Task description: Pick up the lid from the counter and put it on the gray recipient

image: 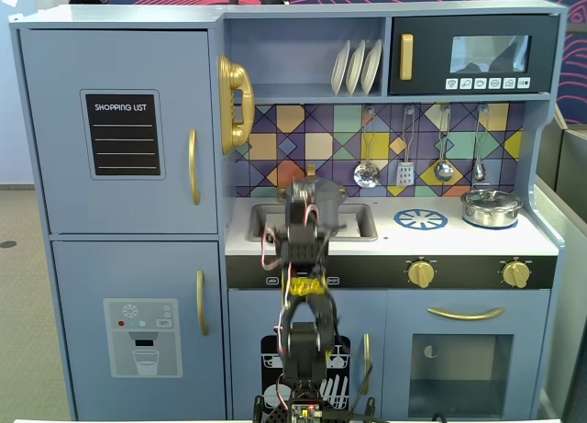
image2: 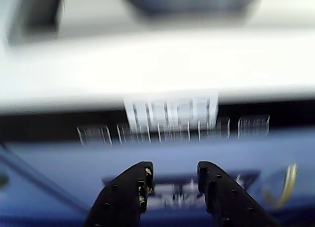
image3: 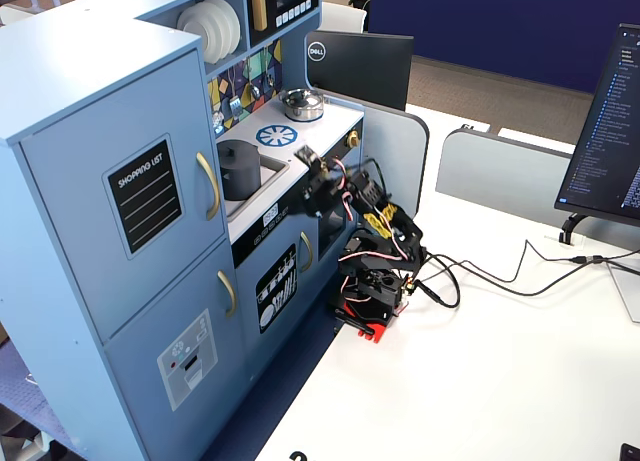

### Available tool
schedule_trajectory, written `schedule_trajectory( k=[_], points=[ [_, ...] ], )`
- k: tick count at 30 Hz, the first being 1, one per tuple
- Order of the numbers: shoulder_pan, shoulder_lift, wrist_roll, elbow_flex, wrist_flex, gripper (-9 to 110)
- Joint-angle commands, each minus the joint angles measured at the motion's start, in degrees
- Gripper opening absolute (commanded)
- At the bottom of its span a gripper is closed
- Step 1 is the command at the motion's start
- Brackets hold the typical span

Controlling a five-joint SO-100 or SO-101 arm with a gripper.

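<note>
One matte dark-gray cylindrical pot [image3: 240, 167] stands in the sink recess, its flat dark-gray lid [image3: 240, 145] on top; one shiny silver pot [image: 492, 206] sits at three o'clock of the blue burner print [image: 421, 219]. The wrist view alone shows the black two-finger gripper [image2: 173, 174] spread apart, empty.

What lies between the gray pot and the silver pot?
Only the blue-and-white burner print separates gray pot and silver pot, shown in a fixed view.

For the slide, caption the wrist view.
Open gripper hovers empty before the toy kitchen's counter edge, motion-blurred.
</note>
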Motion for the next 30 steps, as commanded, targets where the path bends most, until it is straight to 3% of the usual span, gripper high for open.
schedule_trajectory(
  k=[1,7,14,23,30],
  points=[
    [1.23,7.73,0.09,10.72,-2.2,0],
    [0.26,15.03,3.08,32.26,-9.67,0],
    [-1.58,15.91,7.56,43.68,-6.06,0],
    [-2.55,15.91,8.44,43.68,15.73,0],
    [1.67,16.0,2.99,43.77,16.79,2]
  ],
)
